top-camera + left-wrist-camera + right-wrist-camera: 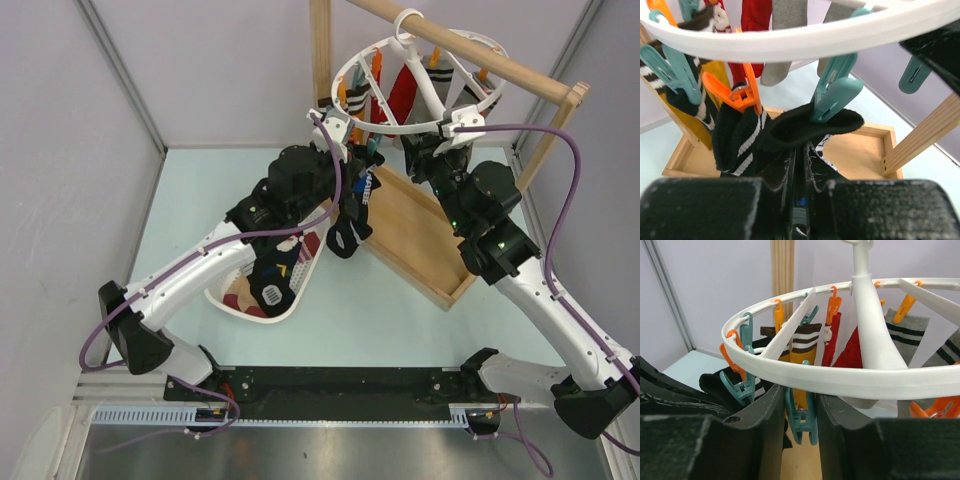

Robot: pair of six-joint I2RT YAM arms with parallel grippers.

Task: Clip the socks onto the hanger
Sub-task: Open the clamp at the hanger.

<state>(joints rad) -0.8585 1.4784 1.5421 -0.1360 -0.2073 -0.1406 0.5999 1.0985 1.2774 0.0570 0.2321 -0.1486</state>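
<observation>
Two white-and-black arms, purple cabling all over

So the left arm (200, 268) and right arm (560, 315) have white shells and chunky black joints. There's a purple cable (570, 200) along each and tiny green lights (490, 243) on the right one. The left gripper (800, 210) and right gripper (801, 450) have matte black jaws.

LIGHT: bright, even, from overhead | SHADOWS: soft, faint on desk (400, 320) | GLARE: dull sheen on steel ledge (330, 455) | FOCUS: top view sharp; left claw (800, 210) blurred close to its lens
</observation>
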